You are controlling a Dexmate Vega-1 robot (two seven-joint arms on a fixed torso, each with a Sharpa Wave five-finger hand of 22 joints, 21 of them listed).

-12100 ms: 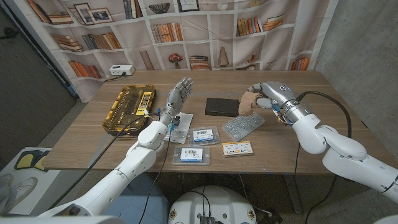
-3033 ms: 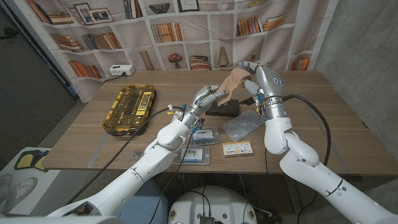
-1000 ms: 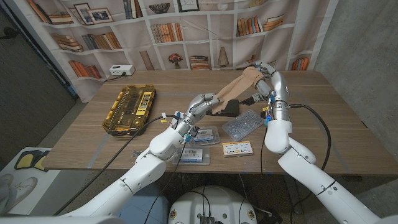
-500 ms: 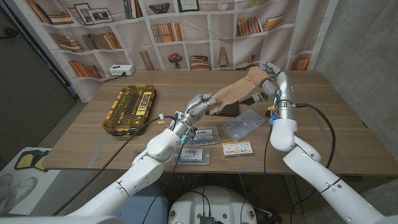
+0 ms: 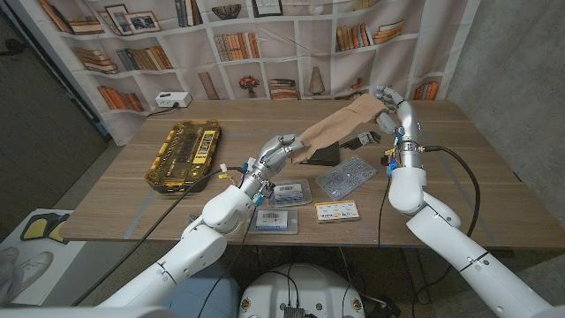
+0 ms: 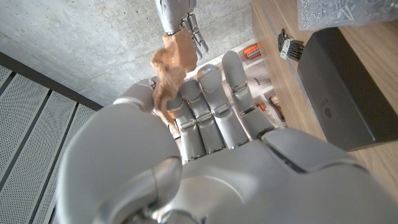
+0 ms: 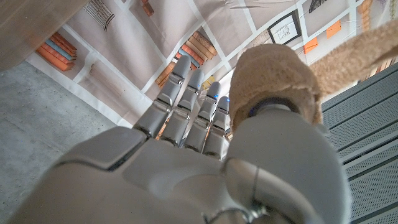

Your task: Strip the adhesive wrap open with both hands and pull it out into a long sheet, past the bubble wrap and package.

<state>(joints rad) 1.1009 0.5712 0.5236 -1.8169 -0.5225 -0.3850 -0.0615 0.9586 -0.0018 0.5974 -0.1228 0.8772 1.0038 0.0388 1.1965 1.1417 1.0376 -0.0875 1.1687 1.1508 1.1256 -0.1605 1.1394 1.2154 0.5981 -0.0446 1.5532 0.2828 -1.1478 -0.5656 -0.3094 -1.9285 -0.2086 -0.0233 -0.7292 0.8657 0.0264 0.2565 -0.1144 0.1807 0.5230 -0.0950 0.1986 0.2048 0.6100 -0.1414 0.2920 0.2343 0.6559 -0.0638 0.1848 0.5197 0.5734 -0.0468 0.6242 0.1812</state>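
2 hands share the adhesive wrap (image 5: 340, 125) between them, and we read this as the pulling step well under way; our left hand (image 5: 279, 150) pinches the free tan end just in front of the black box (image 5: 321, 154), while our right hand (image 5: 385, 100) grasps the other end, raised above the table (image 5: 459, 177) behind and to the right of that box; the right wrist view shows that end folded over the thumb with the sheet running off it, which suits drawing it out while the other end is held fast. Between the hands the wrap hangs as a sloping tan band passing over the black box, clear of the tabletop; holding it in the air probably keeps the sticky face off the things below. In the left wrist view the strip (image 6: 169, 65) runs from our fingers up toward the far hand, slightly twisted. The bubble wrap (image 5: 345, 177) lies flat just in front of the black box and to its right; 3 labelled packages (image 5: 290, 193) lie in front of the box nearer us, and a yellow case (image 5: 184, 155) sits well to its left. We judge the sheet already spans the bubble wrap's width, though more length is likely wanted; the risk is the band twisting and sticking to itself.
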